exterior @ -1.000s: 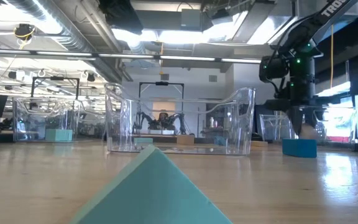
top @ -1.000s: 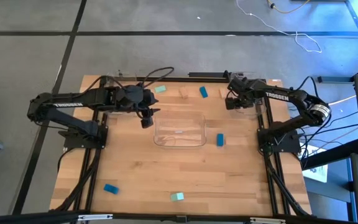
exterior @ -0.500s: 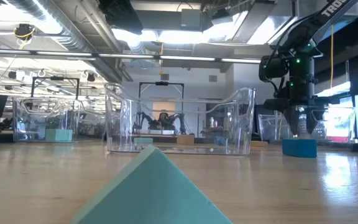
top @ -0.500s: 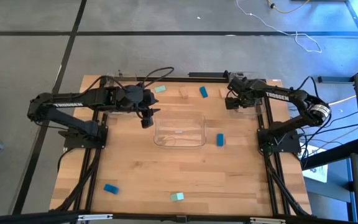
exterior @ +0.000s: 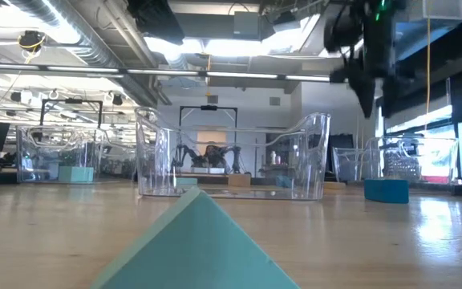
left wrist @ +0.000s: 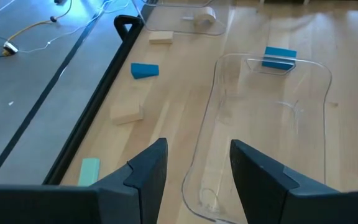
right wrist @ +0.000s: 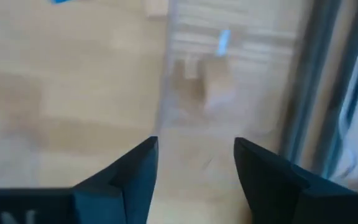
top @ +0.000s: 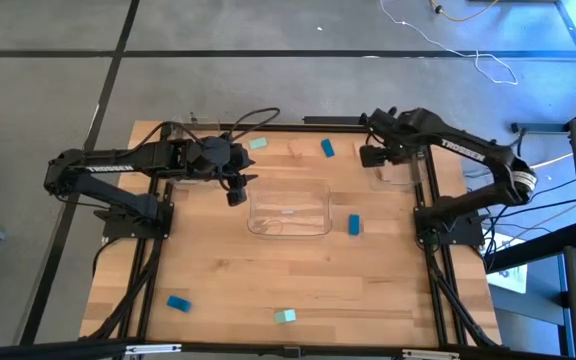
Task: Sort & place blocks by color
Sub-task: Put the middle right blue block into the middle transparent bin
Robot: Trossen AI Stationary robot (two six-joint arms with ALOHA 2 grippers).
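Clear tray, blue block beside it

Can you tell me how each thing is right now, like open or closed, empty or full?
Left gripper: jaws open, holding nothing, at the middle tray's edge.
Right gripper: jaws open, empty, above the right tray.
Middle clear tray: empty.
Right clear tray: holds a tan block.
Blue block: lying loose on the table.

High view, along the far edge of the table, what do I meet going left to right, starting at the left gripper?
left gripper → mint block → tan block → blue block → right gripper
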